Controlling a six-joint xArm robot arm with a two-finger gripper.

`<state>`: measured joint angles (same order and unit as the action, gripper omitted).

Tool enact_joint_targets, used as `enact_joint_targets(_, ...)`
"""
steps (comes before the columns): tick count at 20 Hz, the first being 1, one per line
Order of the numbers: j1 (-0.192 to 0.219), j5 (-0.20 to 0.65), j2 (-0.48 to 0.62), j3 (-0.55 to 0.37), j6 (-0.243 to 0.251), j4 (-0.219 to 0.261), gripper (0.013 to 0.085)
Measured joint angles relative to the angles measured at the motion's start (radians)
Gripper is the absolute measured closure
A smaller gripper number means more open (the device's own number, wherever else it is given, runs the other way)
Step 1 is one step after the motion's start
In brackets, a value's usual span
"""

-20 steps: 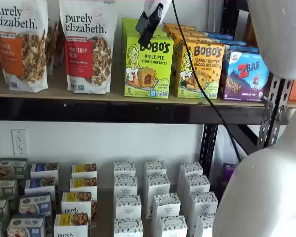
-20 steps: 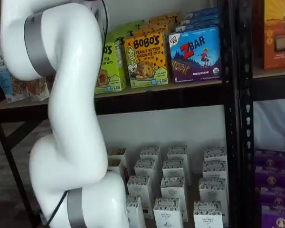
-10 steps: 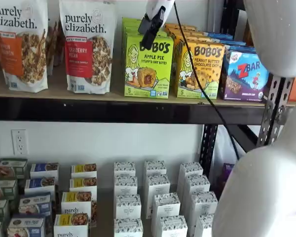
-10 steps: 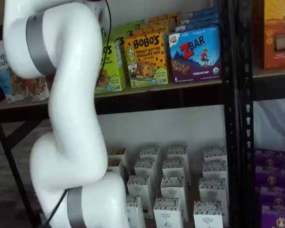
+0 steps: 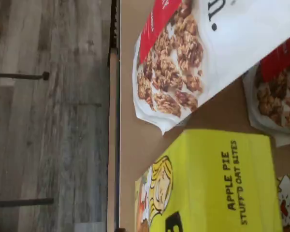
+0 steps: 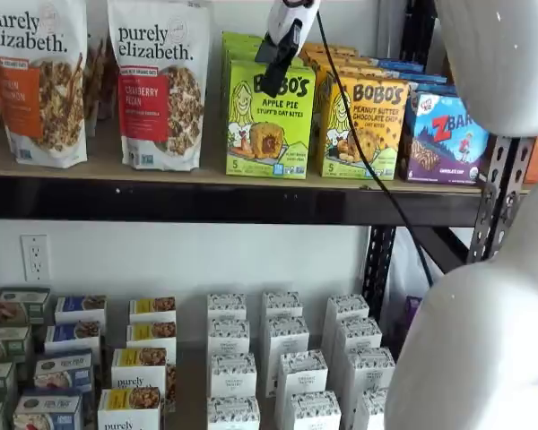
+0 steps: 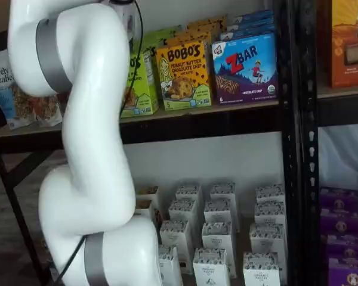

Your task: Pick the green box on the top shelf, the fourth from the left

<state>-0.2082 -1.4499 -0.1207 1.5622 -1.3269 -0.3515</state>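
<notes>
The green box (image 6: 269, 125) stands upright on the top shelf (image 6: 206, 202), reading "Apple Pie Stuff'd Oat Bites". Both shelf views show it, half hidden behind my arm in one (image 7: 144, 89). My gripper (image 6: 272, 81) hangs tilted in front of the box's top edge, black fingers pointing down and left. It is open and holds nothing. The wrist view looks onto the green box (image 5: 217, 183) from close by, turned on its side, with the tan shelf board (image 5: 130, 121) beside it.
Two granola bags (image 6: 160, 81) stand left of the green box. An orange-yellow peanut butter box (image 6: 363, 125) and a Zbar box (image 6: 444, 134) stand to its right. A black cable (image 6: 368, 152) hangs across them. My white arm (image 7: 89, 149) fills much of one view. Small white cartons (image 6: 278, 358) fill the lower shelf.
The gripper has drifted slightly right and down, further over the green box's front. The arm has shifted a little to the right. The boxes have not moved.
</notes>
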Motion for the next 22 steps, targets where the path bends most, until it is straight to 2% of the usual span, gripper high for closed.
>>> enact_joint_targets(16, -0.008, 0.012, 0.029, -0.001, -0.004, 0.047, 0.0130)
enact_joint_targets(22, -0.010, 0.024, 0.027, -0.011, -0.004, 0.050, 0.0130)
